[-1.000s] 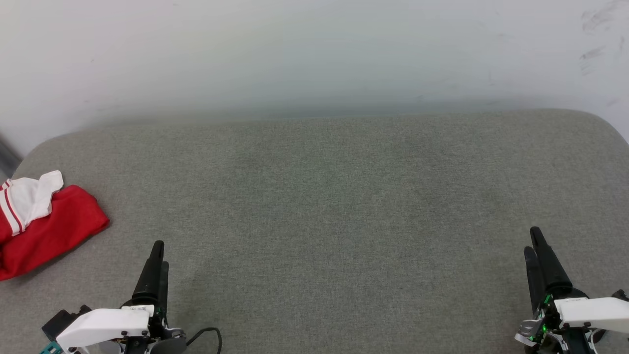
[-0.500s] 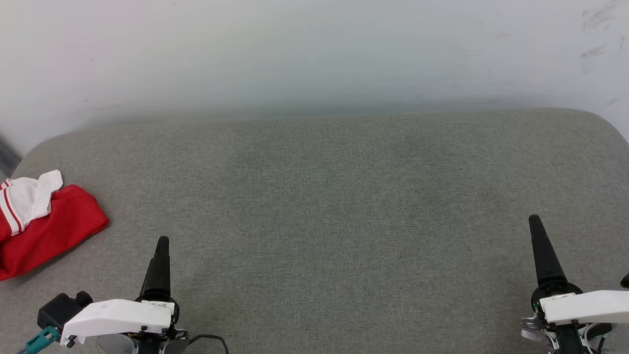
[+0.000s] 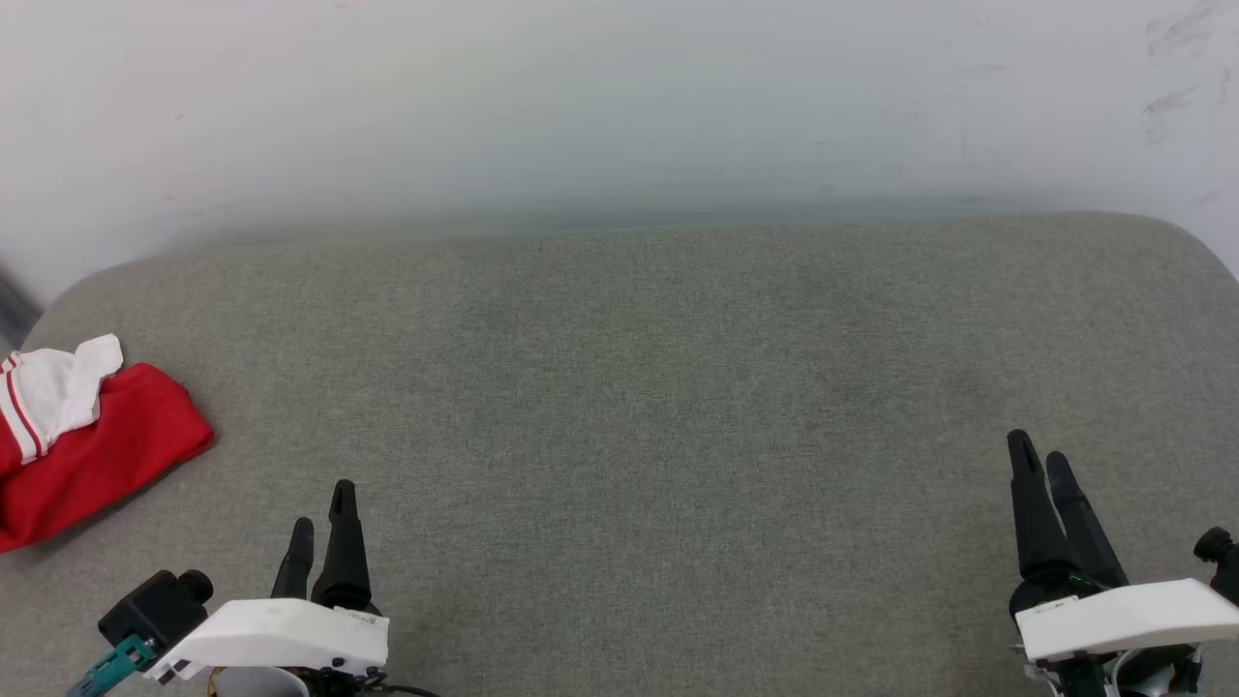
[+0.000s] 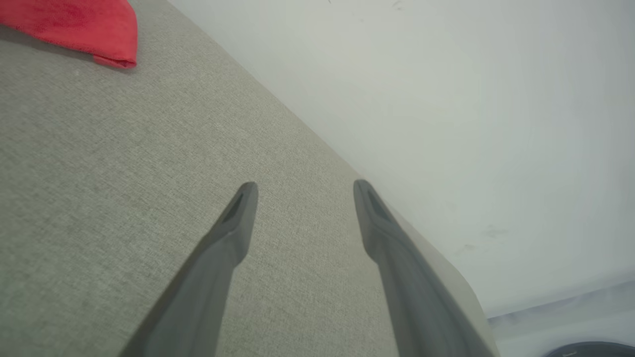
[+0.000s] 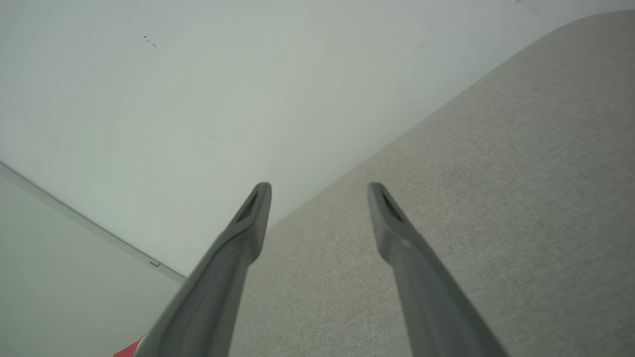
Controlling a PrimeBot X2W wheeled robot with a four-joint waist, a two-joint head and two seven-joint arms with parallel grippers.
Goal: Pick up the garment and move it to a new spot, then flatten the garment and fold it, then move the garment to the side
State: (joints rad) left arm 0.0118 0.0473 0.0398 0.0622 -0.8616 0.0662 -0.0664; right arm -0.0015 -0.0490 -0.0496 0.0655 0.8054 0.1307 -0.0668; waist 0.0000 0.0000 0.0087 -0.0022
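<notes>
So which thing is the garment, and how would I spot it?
Find the wide grey cushioned surface below the white wall. At its left edge, left of the left gripper, lies the garment: a bunched red T-shirt with a white, red-striped sleeve, vivid against all that grey.

The garment (image 3: pixel 106 455) lies folded in a compact bundle at the left edge of the grey padded surface (image 3: pixel 639 387), just on the near side of its rounded far-left corner. Its red body lies flat, with one folded corner pointing in toward the middle of the surface. A bunched white sleeve with red-striped trim rests on top at the far end. The head view's left border cuts off part of it. The left wrist view shows the smooth red corner (image 4: pixel 84 25) lying on the fabric.
</notes>
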